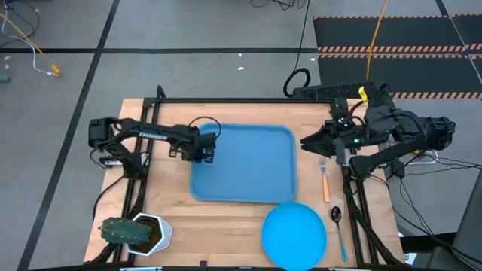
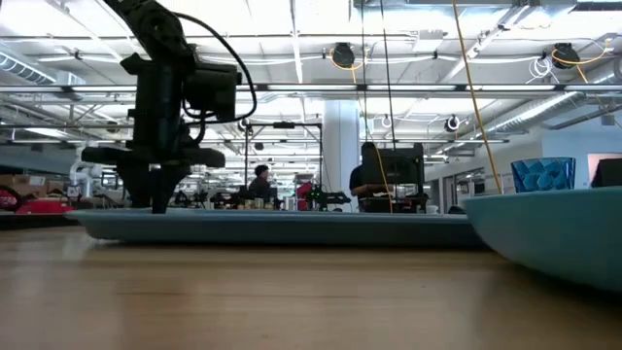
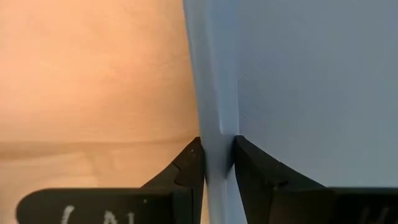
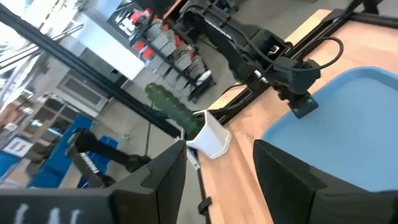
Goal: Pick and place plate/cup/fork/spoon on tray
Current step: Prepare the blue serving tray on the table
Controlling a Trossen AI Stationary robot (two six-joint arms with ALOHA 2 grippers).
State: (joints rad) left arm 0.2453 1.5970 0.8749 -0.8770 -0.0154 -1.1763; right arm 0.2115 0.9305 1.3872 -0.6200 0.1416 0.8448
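Left gripper (image 1: 205,148) fingers (image 3: 186,171) pinched the tray (image 1: 248,162) rim at its left edge, right gripper (image 4: 214,165) fingers partly open, raised beside the tray, plate (image 1: 294,235), fork (image 1: 324,181), spoon (image 1: 338,226) lay on the surface (image 1: 218,226).

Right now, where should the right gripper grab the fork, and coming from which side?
Probably the orange handle of the fork, near its middle, coming straight down. It lies flat on the table between the tray and the frame rail, handle pointing toward the plate. Set the fingers of the right gripper across the handle.
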